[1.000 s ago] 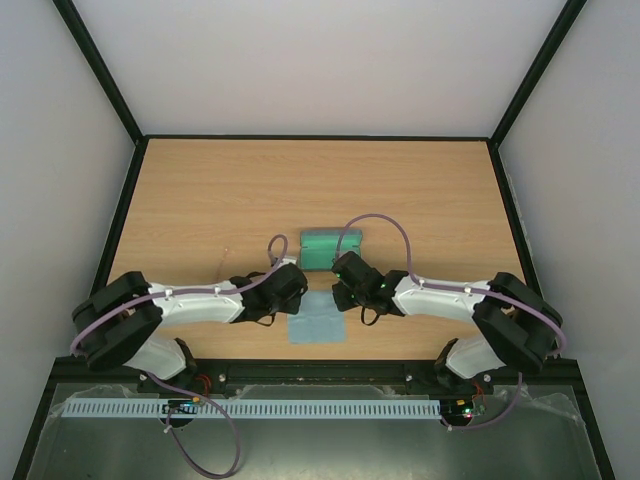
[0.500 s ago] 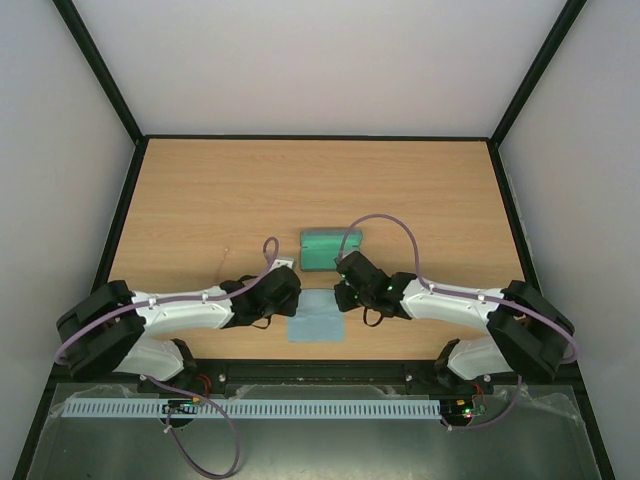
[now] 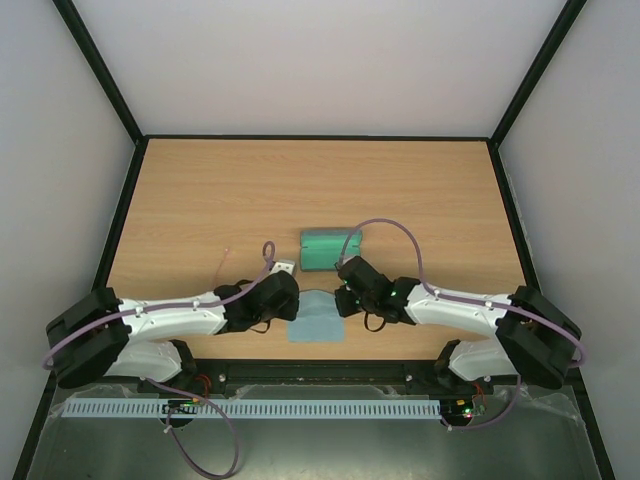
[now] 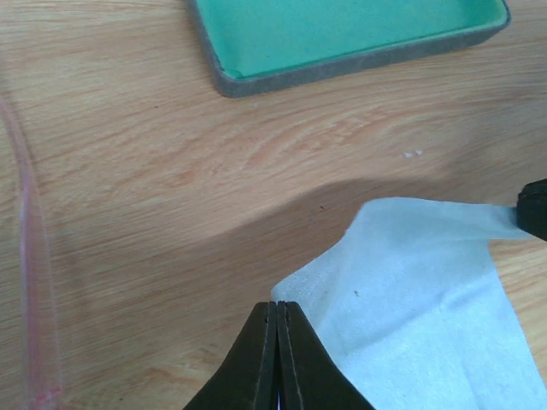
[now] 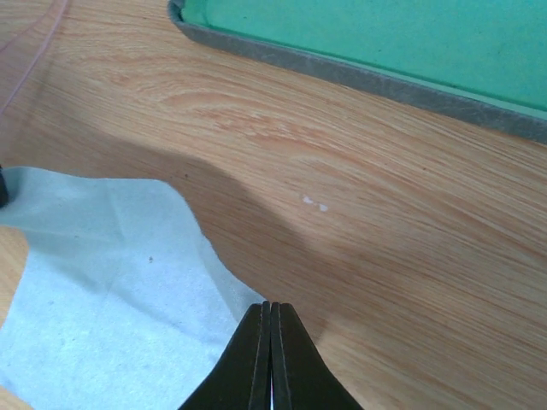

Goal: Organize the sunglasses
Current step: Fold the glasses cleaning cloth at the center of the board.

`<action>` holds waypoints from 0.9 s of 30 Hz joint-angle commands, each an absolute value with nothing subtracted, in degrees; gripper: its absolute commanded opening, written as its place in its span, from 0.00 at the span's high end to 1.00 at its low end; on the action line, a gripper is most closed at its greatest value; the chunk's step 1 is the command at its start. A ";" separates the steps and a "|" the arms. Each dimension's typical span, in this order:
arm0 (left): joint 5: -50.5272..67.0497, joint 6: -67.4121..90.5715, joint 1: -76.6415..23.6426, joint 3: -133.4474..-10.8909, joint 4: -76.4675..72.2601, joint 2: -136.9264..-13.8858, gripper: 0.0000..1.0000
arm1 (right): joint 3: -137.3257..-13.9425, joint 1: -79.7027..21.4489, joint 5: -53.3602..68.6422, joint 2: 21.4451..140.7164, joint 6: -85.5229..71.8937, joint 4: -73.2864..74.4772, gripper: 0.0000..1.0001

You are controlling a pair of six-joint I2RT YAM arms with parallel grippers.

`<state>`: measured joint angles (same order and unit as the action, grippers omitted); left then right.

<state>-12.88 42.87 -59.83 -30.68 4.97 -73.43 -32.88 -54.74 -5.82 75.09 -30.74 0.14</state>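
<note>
Left gripper (image 4: pixel 278 309): jaws pressed flat together, and we see them pinching a far corner of the light blue cloth (image 4: pixel 419 307).
Right gripper (image 5: pixel 270 309): jaws likewise closed tight, nipping the cloth's other far corner (its black tip also shows at the right edge of the left wrist view).
Cloth: the far edge is held up off the wooden table (image 3: pixel 200 190), with a shadow on the wood beneath it. The near part lies flat between the two arms, just short of the case.
Glasses case (image 3: pixel 330 248): blue-grey, oblong, lying open with the green lining facing up, beyond the cloth and not touching it.
Sunglasses (image 4: pixel 30 248): on the table left of the case, apart from both cloth and case. We only catch a slim pink temple arm along the left edge of the left wrist view. From above they are too faint to make out the frame.
</note>
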 commanded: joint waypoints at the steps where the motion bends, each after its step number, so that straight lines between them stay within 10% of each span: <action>1: -13.67 44.17 -61.58 -29.79 5.84 -72.24 0.98 | -31.95 -56.25 -6.18 73.35 -32.06 2.25 0.99; 27: -16.70 49.04 -66.07 -26.06 8.81 -66.49 0.98 | -29.49 -60.83 -9.14 68.99 -36.06 4.76 0.99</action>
<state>-15.38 48.25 -65.45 -26.87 7.27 -67.88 -30.20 -60.25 -7.53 70.81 -35.16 1.80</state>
